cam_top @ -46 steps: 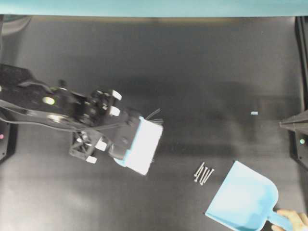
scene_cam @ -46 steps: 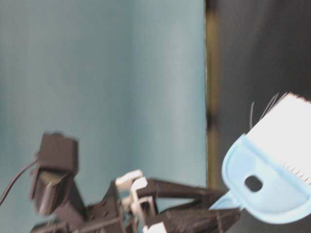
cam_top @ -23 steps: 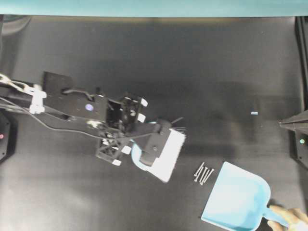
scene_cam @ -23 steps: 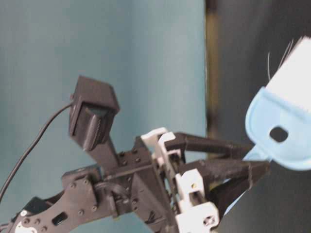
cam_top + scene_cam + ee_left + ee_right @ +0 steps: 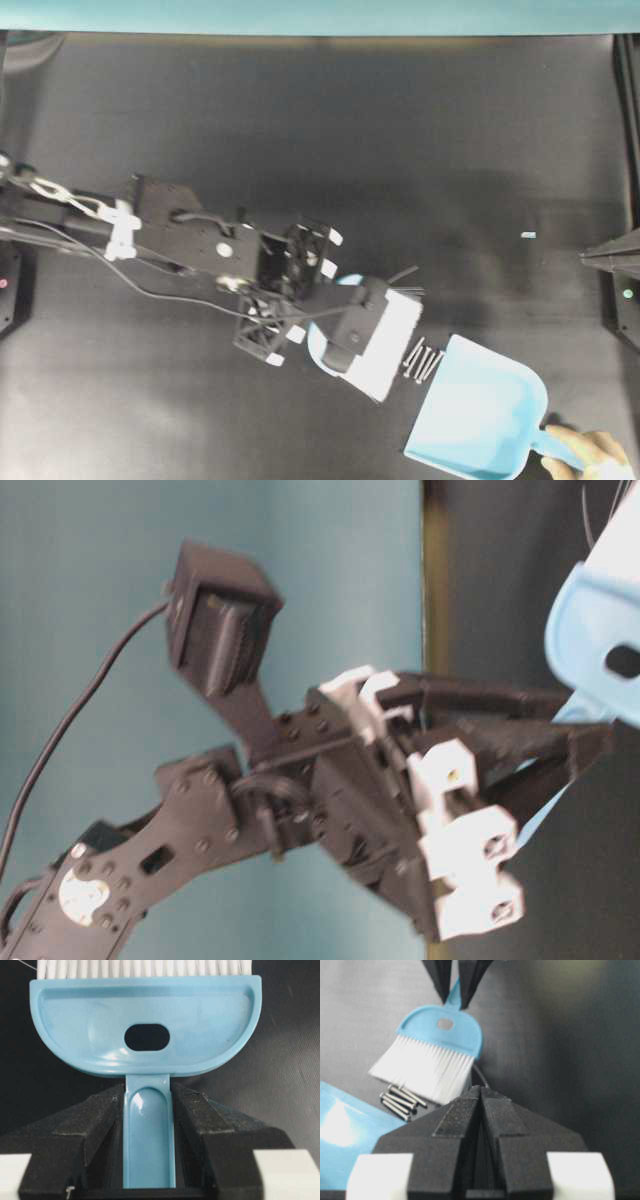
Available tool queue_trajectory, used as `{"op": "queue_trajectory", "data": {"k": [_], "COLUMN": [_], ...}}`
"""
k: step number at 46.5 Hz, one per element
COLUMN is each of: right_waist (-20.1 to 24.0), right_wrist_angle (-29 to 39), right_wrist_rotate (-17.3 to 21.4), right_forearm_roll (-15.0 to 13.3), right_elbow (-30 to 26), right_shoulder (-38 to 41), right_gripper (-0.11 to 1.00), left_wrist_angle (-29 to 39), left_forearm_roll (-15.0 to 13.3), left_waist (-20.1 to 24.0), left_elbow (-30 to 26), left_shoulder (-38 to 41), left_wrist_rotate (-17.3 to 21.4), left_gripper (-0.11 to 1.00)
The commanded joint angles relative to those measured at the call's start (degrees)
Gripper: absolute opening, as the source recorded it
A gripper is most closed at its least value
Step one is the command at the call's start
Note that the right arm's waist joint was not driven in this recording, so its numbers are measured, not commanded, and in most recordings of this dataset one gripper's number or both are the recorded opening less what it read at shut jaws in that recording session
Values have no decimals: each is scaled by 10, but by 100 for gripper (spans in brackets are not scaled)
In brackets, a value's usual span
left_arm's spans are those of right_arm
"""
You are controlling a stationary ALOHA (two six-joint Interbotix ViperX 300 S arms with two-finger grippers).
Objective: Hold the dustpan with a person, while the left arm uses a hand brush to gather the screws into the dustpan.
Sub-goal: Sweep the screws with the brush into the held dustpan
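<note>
Here the left gripper [image 5: 148, 1125] is clamped on the slim handle of the brush [image 5: 375, 335], its white bristles reaching the mat just left of the screws [image 5: 422, 360]. The screws lie in a tight bunch between the bristles and the front edge of the dustpan [image 5: 480, 415], at the near right. A hand [image 5: 590, 458] holds the dustpan's handle at the corner. The right gripper [image 5: 480, 1092] sits at the right edge, its jaws pressed together on nothing.
</note>
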Motion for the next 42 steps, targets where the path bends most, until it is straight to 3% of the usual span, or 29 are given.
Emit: {"op": "queue_trajectory", "data": {"k": [1, 29, 42], "right_waist": [0, 0, 0], "right_wrist_angle": [-6, -6, -6], "right_wrist_rotate": [-4, -3, -4], "right_forearm_roll": [-2, -1, -1], "right_elbow": [-4, -4, -4], "right_shoulder": [3, 3, 3], "right_gripper": [0, 0, 0], "left_wrist_angle": [-12, -40, -46], "left_forearm_roll": [1, 1, 1], "left_waist": [-8, -23, -29], "left_elbow": [-23, -129, -214], "left_shoulder": [12, 75, 131], "left_wrist_rotate": [2, 12, 20], "left_gripper": [31, 31, 31]}}
